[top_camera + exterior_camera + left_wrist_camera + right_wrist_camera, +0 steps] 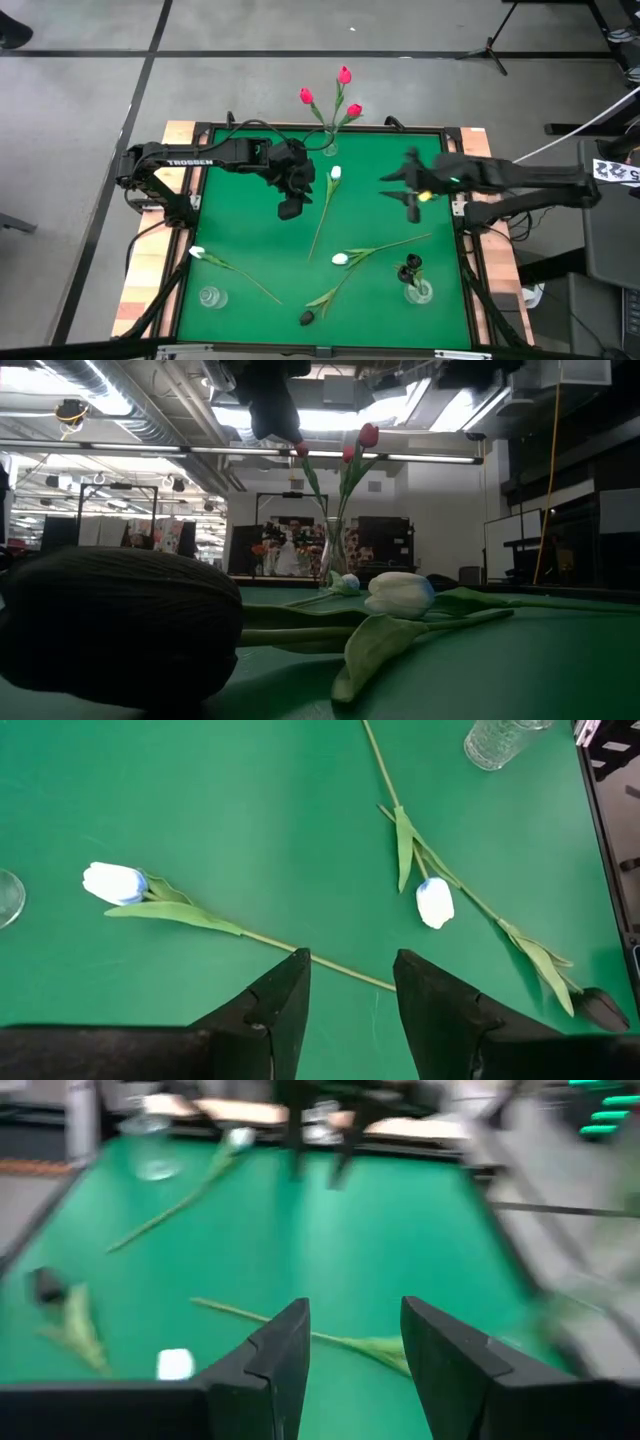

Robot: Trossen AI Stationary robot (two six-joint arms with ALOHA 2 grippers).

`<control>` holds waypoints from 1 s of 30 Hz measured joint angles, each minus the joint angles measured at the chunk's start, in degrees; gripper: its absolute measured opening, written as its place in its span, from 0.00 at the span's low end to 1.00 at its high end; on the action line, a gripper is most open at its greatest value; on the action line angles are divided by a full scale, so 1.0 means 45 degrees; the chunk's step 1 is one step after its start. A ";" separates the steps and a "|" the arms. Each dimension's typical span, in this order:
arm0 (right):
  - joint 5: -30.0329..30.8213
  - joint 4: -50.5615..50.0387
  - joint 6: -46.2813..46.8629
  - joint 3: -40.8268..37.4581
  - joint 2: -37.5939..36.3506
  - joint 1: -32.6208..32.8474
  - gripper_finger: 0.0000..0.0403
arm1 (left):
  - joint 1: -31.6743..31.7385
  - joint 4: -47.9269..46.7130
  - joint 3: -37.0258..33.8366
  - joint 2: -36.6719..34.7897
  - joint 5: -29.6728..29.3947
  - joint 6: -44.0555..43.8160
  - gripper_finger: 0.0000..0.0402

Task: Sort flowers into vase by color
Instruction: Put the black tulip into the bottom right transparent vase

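Three pink-red tulips (pixel 344 75) stand in a glass vase (pixel 330 148) at the far middle, also in the low view (pixel 335 550). Black tulips (pixel 410 266) stand in a vase (pixel 418 291) at the near right. Three white tulips lie flat on the green table: one (pixel 335 173) near the far vase, one (pixel 340 259) in the middle, one (pixel 197 253) at the left. A black tulip (pixel 307 318) lies at the near edge. My left gripper (pixel 290 205) hangs open and empty above the first white tulip's stem (pixel 330 965). My right gripper (pixel 411 198) is open and empty above the table's right half.
An empty glass vase (pixel 209 296) stands at the near left. The middle white tulip's stem (pixel 400 242) runs toward the right, and the lying black tulip's stem and leaves (pixel 330 292) cross near it. A wooden frame (pixel 185 130) borders the table.
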 joint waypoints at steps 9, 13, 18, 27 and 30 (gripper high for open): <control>-0.5597 0.0928 -0.3715 0.1838 0.5299 -0.0839 0.39 | -0.0215 -0.1057 0.0000 -0.0099 0.0020 0.0355 0.36; -0.7570 0.0922 -0.4857 0.2176 0.6967 -0.0600 0.39 | -0.0210 -0.1487 0.0000 -0.0555 0.0000 0.0381 0.36; -0.8298 0.0442 -0.6000 0.2180 0.7996 -0.0060 0.39 | -0.0186 -0.1718 0.0000 -0.1318 -0.0332 0.0478 0.36; -0.6736 0.0618 -0.7697 0.1851 0.8832 0.1954 0.39 | -0.0186 -0.1558 0.0000 -0.2450 -0.2387 -0.0221 0.36; -0.6596 0.0947 -0.7712 0.1734 0.9304 0.2481 0.39 | -0.0186 -0.1594 0.0000 -0.2592 -0.2903 -0.0585 0.36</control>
